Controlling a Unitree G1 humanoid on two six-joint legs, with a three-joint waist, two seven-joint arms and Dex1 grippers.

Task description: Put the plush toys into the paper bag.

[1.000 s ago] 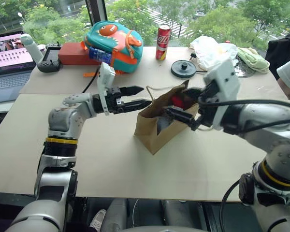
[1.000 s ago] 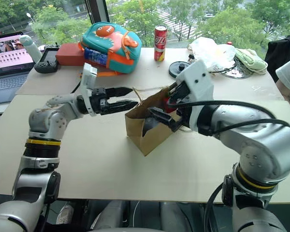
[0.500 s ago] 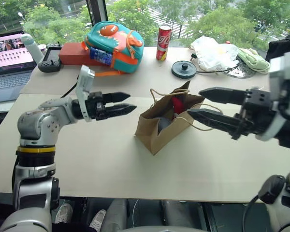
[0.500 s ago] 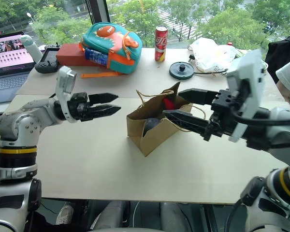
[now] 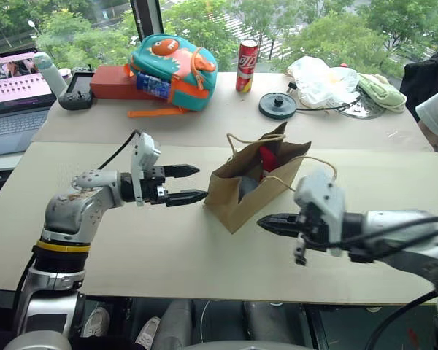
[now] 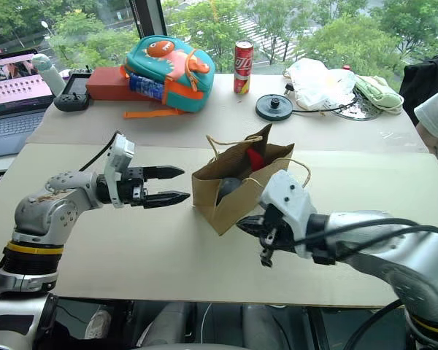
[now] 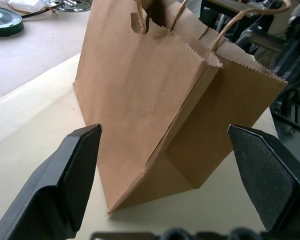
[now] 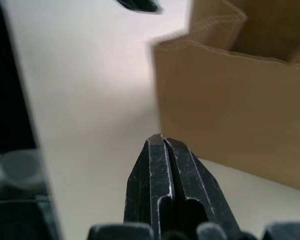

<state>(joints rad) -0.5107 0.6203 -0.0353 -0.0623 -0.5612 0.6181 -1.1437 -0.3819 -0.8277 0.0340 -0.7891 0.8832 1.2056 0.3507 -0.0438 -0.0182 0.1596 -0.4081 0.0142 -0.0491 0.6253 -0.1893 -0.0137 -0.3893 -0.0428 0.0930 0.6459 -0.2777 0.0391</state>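
Bag (image 5: pixel 250 180) sits around the middle of the table (image 5: pixel 131 248), nearer the front edge than the back, mouth open and leaning a bit. From the head camera you can look straight into it: the red plush toy (image 5: pixel 268 158) pokes up at the back of the opening and the grey plush toy (image 6: pixel 230 187) is tucked lower inside. The left wrist camera only gets the bag's plain brown outside and its twine handles (image 7: pixel 182 14), no toys. The right wrist camera catches one folded corner of the bag.

Left gripper (image 5: pixel 191 184) is just off the bag's left side, pointing at it, fingers spread wide with nothing between them. Right gripper (image 5: pixel 267 222) hovers low over the table in front of the bag's near corner, fingers pressed flat together, holding nothing.

Table is pale and matte. Along the back edge are a laptop (image 5: pixel 11 91), a teal and orange backpack (image 5: pixel 174 60), a red soda can (image 5: pixel 246 64), a black disc (image 5: pixel 277 104) and a white plastic bag (image 5: pixel 320 79). Trees fill the windows behind.

Compared with a second ago, the right gripper has come out of the bag's mouth, dropped down and clamped shut, while the left one has backed away from the bag's rim a little.
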